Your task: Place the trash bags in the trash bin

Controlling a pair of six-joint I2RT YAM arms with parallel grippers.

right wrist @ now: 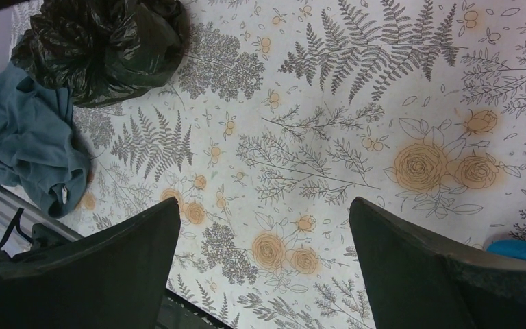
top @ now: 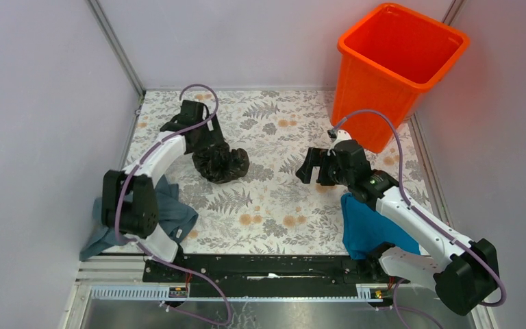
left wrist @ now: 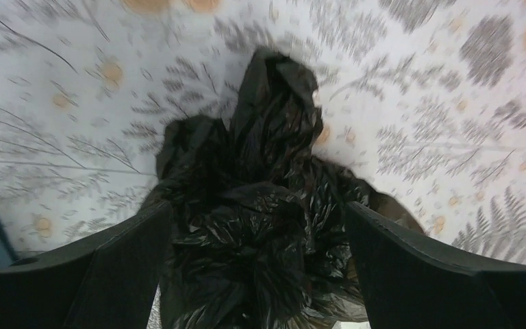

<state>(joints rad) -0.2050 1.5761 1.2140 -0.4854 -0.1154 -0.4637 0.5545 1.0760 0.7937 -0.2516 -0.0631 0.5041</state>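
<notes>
I log one trash bag [top: 220, 163] unbinned on the worktop [top: 281, 205] centre-left, left fingers [left wrist: 109, 274] spread astride it, right fingers [right wrist: 418, 274] spread empty, trash bin [top: 366, 110] upper right unfilled.

We find the desk [left wrist: 418, 89] smeared by blur in the left wrist view, where the trash bag [left wrist: 260, 226] runs off the bottom edge. The teal cloth [right wrist: 520, 250] shows only a sliver.
</notes>
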